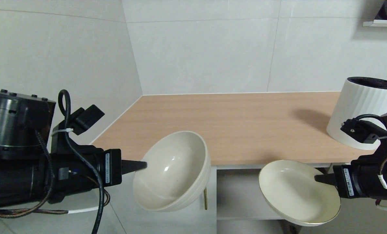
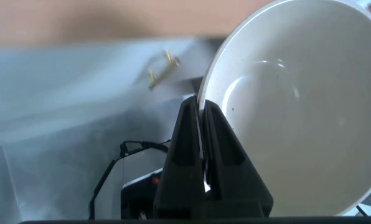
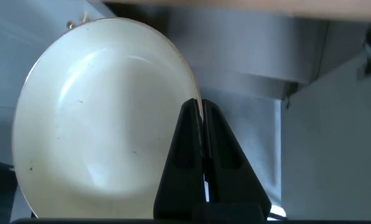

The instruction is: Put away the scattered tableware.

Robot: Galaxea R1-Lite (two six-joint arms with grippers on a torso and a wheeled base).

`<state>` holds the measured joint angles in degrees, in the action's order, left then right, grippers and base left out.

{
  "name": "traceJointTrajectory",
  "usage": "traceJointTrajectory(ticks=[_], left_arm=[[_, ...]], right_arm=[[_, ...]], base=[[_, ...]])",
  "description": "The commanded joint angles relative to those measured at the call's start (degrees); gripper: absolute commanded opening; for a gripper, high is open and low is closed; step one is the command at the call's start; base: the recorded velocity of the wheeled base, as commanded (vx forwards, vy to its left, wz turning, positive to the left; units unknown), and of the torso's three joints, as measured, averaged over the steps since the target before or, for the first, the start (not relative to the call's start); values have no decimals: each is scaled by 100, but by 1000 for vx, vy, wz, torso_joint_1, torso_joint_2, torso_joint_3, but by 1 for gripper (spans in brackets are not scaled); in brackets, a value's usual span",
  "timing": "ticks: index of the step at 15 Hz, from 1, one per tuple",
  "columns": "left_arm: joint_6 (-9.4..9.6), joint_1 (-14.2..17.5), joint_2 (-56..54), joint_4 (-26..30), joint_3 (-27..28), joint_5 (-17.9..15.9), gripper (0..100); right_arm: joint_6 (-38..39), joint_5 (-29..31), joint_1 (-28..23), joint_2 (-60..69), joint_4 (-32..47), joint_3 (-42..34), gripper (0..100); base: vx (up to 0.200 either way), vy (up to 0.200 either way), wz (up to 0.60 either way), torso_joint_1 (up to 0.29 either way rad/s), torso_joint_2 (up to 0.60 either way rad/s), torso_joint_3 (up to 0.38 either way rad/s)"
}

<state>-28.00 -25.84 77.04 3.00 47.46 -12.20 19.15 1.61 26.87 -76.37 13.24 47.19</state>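
In front of the wooden desk point(image 1: 239, 120), a bowl point(image 1: 174, 172) is clamped by its rim in the left pincer point(image 1: 143, 165) and a plate point(image 1: 294, 191) in the right pincer point(image 1: 317, 178), presumably for stowing in the cupboard point(image 1: 242, 191) below.

Ribbed white pot point(image 1: 359, 102) — runs past the edge.

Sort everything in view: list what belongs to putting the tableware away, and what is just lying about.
Part of the job: bowl, pinched at its rim by the left hand; plate, pinched at its rim by the right hand.
Just lying about: white ribbed tub on the wooden counter; wall shelf high on the right.
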Motion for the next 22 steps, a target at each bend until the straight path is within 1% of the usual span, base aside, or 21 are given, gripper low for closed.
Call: traceJointTrajectory(ticks=[1, 13, 16, 17, 22], left_arm=[[-4, -8, 21, -1, 0, 7, 0], [14, -8, 206, -10, 27, 16, 0], [23, -8, 214, -10, 18, 16, 0], [58, -8, 223, -10, 9, 16, 0], [58, -8, 241, -10, 9, 16, 0]], right_arm=[[1, 6, 3, 8, -6, -8, 0], [1, 15, 3, -238, -225, -96, 0], [1, 15, -6, -229, -225, -105, 0], [1, 15, 3, -238, -225, -105, 0], [1, 15, 3, -238, -234, -131, 0]], base=[[0, 0, 0, 0, 0, 0], [0, 0, 0, 0, 0, 0], [0, 0, 0, -126, 323, 189], [0, 0, 0, -178, 442, 281], [0, 0, 0, -169, 464, 286]])
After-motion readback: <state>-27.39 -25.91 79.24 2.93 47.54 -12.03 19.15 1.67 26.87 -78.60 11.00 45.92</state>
